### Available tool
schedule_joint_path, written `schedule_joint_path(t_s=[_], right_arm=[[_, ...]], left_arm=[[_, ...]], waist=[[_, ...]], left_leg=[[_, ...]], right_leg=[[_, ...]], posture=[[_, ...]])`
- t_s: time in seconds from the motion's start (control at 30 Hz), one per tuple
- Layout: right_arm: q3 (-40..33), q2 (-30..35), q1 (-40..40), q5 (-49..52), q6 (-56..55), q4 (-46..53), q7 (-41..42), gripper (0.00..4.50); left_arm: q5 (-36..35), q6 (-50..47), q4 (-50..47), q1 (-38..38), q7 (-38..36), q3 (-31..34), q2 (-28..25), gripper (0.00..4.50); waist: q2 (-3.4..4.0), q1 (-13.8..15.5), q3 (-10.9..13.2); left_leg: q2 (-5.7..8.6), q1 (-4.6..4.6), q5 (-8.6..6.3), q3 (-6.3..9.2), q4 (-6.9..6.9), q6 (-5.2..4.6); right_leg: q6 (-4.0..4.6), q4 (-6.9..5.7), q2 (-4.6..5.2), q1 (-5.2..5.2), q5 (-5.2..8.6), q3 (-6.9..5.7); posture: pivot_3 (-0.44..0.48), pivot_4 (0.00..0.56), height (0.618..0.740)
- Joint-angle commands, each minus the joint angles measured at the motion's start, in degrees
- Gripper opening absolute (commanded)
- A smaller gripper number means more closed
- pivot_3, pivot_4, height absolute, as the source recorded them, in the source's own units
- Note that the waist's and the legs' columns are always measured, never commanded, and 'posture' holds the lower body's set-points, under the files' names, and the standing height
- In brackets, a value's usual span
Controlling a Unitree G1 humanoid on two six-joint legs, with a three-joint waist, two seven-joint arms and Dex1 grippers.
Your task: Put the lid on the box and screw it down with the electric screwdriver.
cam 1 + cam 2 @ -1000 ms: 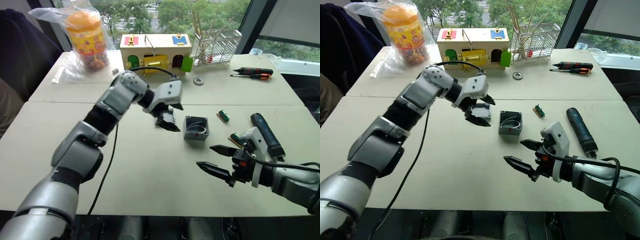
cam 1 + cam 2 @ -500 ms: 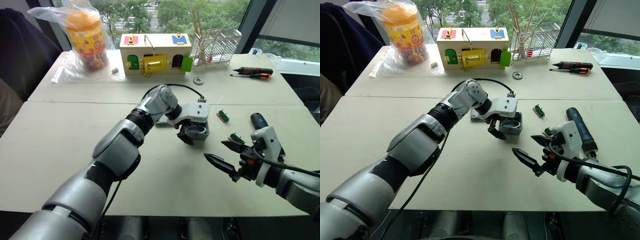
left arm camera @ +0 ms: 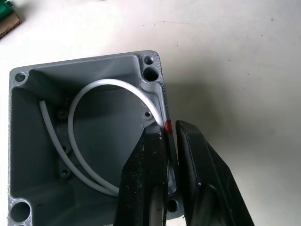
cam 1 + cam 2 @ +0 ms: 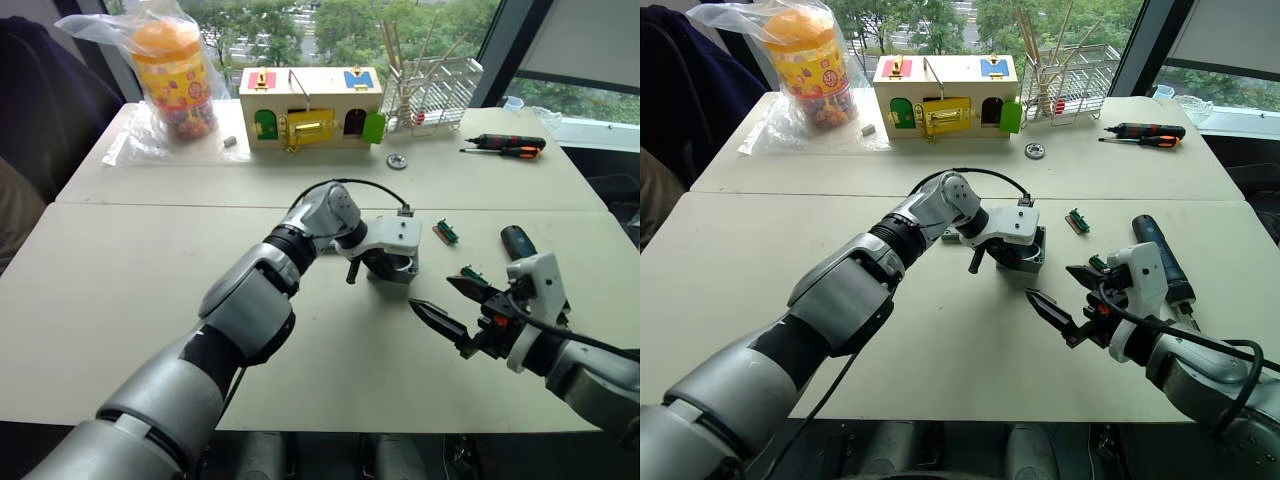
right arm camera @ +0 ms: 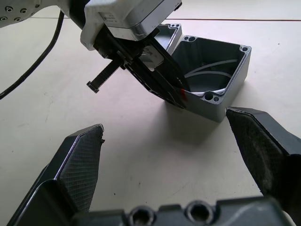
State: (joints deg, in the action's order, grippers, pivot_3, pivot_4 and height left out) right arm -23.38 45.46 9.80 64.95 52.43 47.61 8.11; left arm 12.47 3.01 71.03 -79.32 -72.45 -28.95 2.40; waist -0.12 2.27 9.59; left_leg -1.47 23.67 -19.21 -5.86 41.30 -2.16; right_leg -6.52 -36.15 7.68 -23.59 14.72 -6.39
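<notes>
The box (image 3: 70, 132), a grey open enclosure with a white wire looped inside, sits mid-table. My left gripper (image 3: 170, 141) is shut on the box's near wall, one finger (image 3: 146, 179) inside and the other outside, by a small red mark. The lid (image 5: 170, 32) lies flat just left of the box, mostly hidden by my left wrist. My right gripper (image 4: 1050, 283) hovers open just to the right of and nearer than the box (image 4: 1032, 255), fingertips pointing at it, with nothing between them. The electric screwdriver (image 4: 1160, 262) lies on the table behind my right hand.
Two green connector strips (image 4: 447, 232) lie right of the box. At the back stand a wooden box with coloured doors (image 4: 310, 105), a bagged orange jar (image 4: 175, 75) and a wire rack (image 4: 430, 90). Hand screwdrivers (image 4: 505, 147) and a metal ring (image 4: 398, 161) lie back right.
My left arm swung right from the lid to the box and its fingers closed on the box's wall. My right gripper edged towards the box, still open.
</notes>
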Motion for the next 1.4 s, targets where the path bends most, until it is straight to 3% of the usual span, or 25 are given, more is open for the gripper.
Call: schedule_joint_path(t_s=[0.03,0.23,0.4,0.47,0.6,0.87,1.4], right_arm=[[0.02,0.02,-0.29,-0.14,-1.38,1.02,0.45,4.5],[1.04,0.41,-1.38,-0.68,-1.53,-0.07,1.33,4.5],[1.06,1.12,-0.93,1.06,-0.73,0.15,2.6,4.5],[0.63,1.72,-0.1,1.97,-0.43,0.41,3.16,4.5],[0.52,2.47,0.37,2.73,-0.48,0.26,3.51,4.5],[0.73,2.63,0.87,2.92,-1.01,0.52,2.9,4.5],[2.01,1.64,0.69,3.35,-1.77,1.45,0.45,4.5]], left_arm=[[-0.01,0.48,-1.24,-1.74,-0.82,2.33,-0.35,0.03],[0.06,0.58,-2.03,-1.7,-2.76,3.44,-1.43,0.03],[-3.15,12.13,-5.75,1.55,-17.25,4.87,-6.95,0.03],[-6.07,13.87,-6.56,2.31,-19.74,3.31,-8.56,0.03],[-12.82,13.49,-9.12,3.72,-20.05,-2.58,-10.56,0.03],[-24.18,16.2,-17.74,5.62,-20.05,-21.18,-17.9,0.03],[-27.22,22.53,-17.91,5.4,-20.05,-27.91,-19.52,0.03]], waist=[[0.0,-0.04,0.0],[0.01,-0.01,0.0],[0.03,-0.18,-0.01],[0.03,-0.13,-0.02],[0.03,0.07,-0.02],[0.04,-0.01,-0.02],[0.05,-0.01,-0.03]], left_leg=[[0.0,0.01,0.0,0.0,0.0,0.0],[0.0,0.02,0.0,-0.01,0.01,0.0],[-0.02,0.06,0.17,-0.03,0.0,0.31],[-0.03,0.06,0.19,-0.05,-0.01,0.33],[-0.02,0.2,0.18,0.04,0.19,0.32],[-0.03,0.38,0.07,0.07,0.5,0.13],[0.0,0.41,0.02,0.09,0.6,0.04]], right_leg=[[0.0,0.0,0.0,-0.01,0.0,0.0],[0.0,-0.01,0.0,-0.03,0.0,0.0],[0.0,-0.04,-0.01,-0.11,0.0,0.0],[0.01,-0.06,-0.02,-0.12,0.0,0.0],[0.01,-0.09,-0.01,-0.1,0.0,-0.02],[0.0,-0.13,0.0,-0.11,-0.02,-0.01],[0.0,-0.14,0.0,-0.09,-0.02,-0.02]], posture=[[0.0,0.15,0.708],[0.0,0.15,0.708],[0.0,0.15,0.708],[0.0,0.15,0.708],[0.0,0.15,0.708],[0.0,0.15,0.708],[0.0,0.15,0.708]])
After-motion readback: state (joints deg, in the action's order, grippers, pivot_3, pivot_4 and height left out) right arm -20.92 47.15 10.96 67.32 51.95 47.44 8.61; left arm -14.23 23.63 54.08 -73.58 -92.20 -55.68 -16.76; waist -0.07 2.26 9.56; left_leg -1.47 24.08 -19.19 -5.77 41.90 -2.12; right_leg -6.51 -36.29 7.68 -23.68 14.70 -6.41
